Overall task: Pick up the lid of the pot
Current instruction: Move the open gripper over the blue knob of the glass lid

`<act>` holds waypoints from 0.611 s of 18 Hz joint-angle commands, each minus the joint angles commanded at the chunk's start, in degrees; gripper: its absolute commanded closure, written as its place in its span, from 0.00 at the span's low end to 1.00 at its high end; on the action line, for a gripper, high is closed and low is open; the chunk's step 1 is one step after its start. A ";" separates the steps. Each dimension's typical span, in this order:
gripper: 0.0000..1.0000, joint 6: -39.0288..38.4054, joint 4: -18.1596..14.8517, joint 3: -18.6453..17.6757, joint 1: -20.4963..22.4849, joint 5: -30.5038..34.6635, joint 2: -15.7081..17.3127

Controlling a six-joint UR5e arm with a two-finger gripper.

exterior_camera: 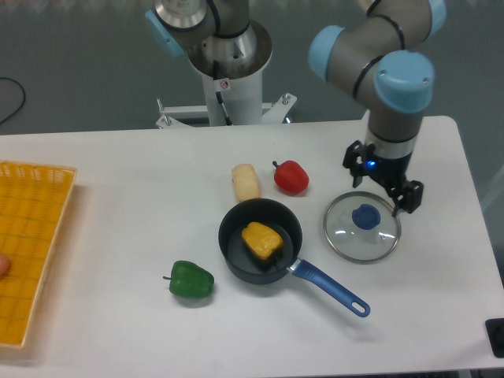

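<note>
Claw pointed down, fingers spread, at the pot lid.
The arm comes in from the top of the view, its wrist upright, and the parted fingertips show just behind the blue knob, overlapping the lid's far edge. The glass lid lies flat on the white surface, beside the black pan.

Looks pretty bright and fairly even across the white tabletop, goes way darker beyond it. Throws soft, faint shadows near the black pan, plus small glints on the pot lid. Can't pin down the light source tbh.
</note>
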 joint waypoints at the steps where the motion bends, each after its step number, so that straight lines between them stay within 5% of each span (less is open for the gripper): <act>1: 0.00 0.44 0.00 -0.17 0.44 -0.18 0.09; 11: 0.00 0.62 0.88 -3.60 3.43 -1.41 0.09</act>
